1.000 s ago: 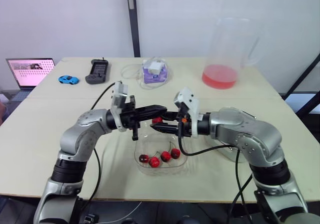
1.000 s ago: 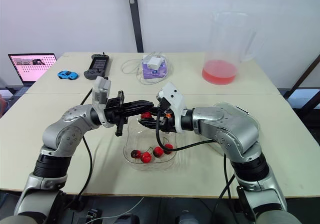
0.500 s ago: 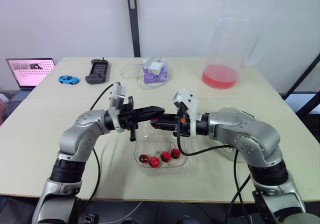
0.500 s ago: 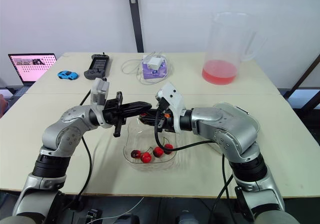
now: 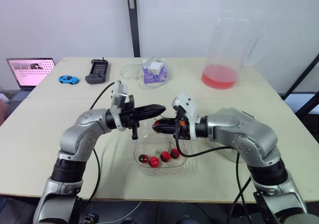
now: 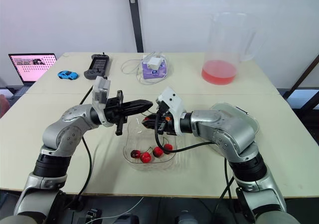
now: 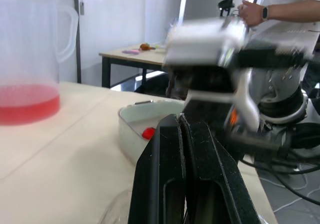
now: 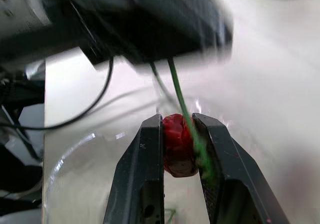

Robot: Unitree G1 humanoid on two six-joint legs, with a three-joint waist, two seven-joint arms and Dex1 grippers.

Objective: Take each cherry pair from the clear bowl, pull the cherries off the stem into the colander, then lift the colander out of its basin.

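Cherry point(image 8: 176, 144) clamped between the right gripper's point(image 5: 154, 127) two black fingers, which are closed snug on either side of it. That's at the centre of the head views, just above the clear bowl point(image 5: 159, 170). A green stem point(image 8: 179, 97) runs up from the fruit toward the left gripper point(image 5: 160, 107), which sits just above and to the left, nose to nose with the right. Its fingers are pressed flat together with no gap. The stem's top end looks nipped between them, though blur hides the exact spot.

Down in the bowl, at lower centre, lie the loose cherries point(image 5: 153, 161), four red ones in a row with thin stems.

The left wrist view catches the colander point(image 7: 129, 126), white-walled, with one red cherry point(image 7: 148, 132) inside. In the head views it sits at the right, behind the right forearm, well apart from both grippers.

Across the table point(image 5: 40, 134), a big clear pitcher point(image 5: 224, 54) with red liquid stands at upper right. A laptop point(image 5: 30, 69) is at far left, with a blue toy car point(image 5: 68, 79) and a black controller point(image 5: 97, 71) beside it. A purple box point(image 5: 154, 70) with white cable sits at upper centre. A person's hand point(image 7: 252, 12) with a wristwatch shows at the upper right of the left wrist view.
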